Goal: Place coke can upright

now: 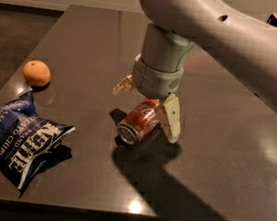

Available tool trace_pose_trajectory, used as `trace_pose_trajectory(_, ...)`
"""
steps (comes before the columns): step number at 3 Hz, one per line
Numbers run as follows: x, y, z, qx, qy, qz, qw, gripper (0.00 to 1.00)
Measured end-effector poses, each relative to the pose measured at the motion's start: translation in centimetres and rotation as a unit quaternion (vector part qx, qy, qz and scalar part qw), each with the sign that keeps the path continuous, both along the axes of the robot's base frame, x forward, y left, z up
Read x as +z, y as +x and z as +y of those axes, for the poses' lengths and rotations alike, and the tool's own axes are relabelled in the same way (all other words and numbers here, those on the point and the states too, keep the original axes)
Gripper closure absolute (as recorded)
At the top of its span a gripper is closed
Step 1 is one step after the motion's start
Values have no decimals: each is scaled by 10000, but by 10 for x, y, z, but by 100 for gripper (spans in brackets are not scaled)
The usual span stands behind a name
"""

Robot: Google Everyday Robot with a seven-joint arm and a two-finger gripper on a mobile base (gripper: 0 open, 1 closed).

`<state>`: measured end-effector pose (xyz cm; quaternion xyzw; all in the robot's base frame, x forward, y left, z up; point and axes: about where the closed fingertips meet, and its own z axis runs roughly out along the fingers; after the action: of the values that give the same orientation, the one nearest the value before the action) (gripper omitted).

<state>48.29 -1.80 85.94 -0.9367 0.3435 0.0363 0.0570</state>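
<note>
The coke can [138,121] is red with a silver end and lies on its side on the dark table [86,40], its end facing the front left. My gripper [148,107] hangs right over the can, open, with one cream finger [171,118] low at the can's right side and the other finger [124,85] higher at its back left. The fingers straddle the can; the far part of the can is hidden by the wrist.
An orange [36,73] sits at the left of the table. A blue chip bag [23,141] lies at the front left. The table's front edge runs along the bottom. My grey arm spans the upper right.
</note>
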Motion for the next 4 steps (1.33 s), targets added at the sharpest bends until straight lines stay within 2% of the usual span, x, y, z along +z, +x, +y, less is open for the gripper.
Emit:
trace_pose_trajectory(1, -7, 1, 4, 231, -239, 32, 9994, 18)
trace_pose_trajectory(3, -7, 15, -6, 354, -476, -47, 9982, 65)
trace_pose_trajectory(4, 6, 28, -20, 400, -499, -446, 9970, 88)
